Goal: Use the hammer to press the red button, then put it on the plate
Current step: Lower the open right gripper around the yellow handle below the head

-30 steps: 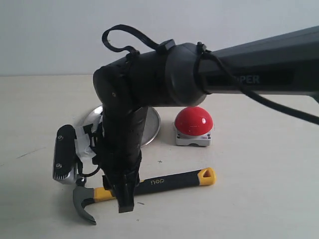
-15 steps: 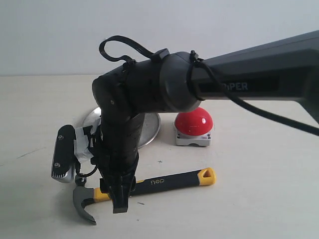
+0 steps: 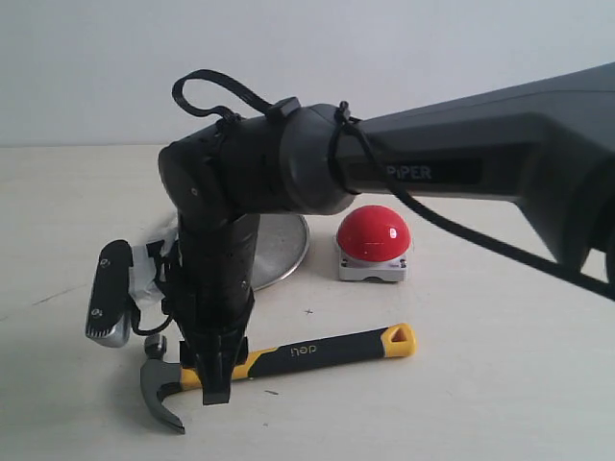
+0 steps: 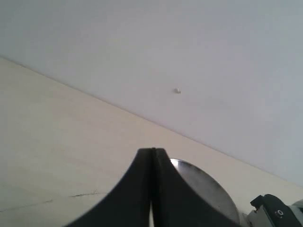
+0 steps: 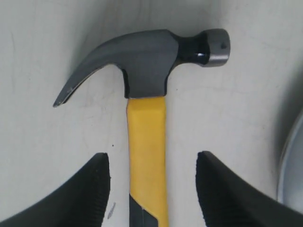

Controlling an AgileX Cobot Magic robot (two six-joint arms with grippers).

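Straddling the hammer (image 5: 147, 127) just below its dark head, our right gripper (image 5: 152, 163) stands part open, a finger on each side of the yellow handle and touching neither side. We see the hammer lying flat on the counter (image 3: 480, 384), in front of the plate (image 3: 283, 245) and the red button (image 3: 374, 233), apart from both. Our left gripper (image 4: 152, 158) is closed tight with nothing in it
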